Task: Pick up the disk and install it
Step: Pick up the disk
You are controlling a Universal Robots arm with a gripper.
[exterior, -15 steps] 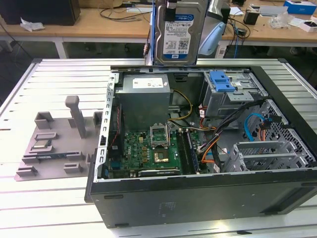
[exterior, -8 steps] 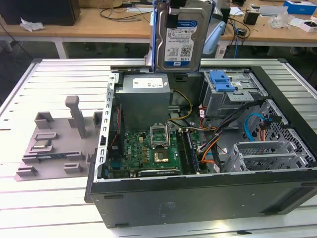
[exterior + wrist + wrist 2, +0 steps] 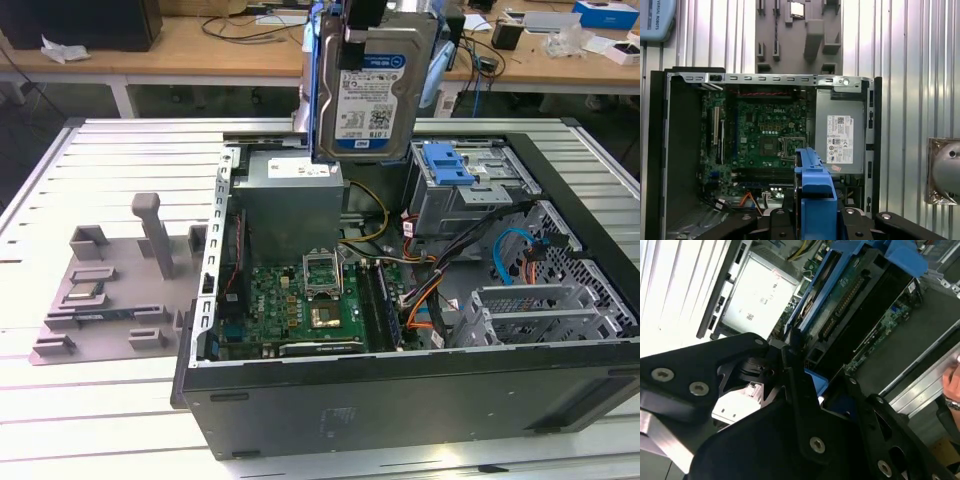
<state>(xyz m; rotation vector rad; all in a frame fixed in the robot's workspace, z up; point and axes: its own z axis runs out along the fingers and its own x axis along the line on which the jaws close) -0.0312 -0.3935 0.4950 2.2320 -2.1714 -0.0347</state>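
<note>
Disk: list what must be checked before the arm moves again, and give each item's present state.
1. Grip: the gripper is shut on the blue frame of the disk: ok.
2. Disk lifted: it hangs upright above the open computer case: ok.
3. Disk seated in the drive cage: not ok, it is in the air.
4. Cage bay free to take it: cannot tell.
5. Cables beside the cage out of the path: cannot tell.
6. People clear: not ok, a person's hand is in the second wrist view, beyond the case.
</note>
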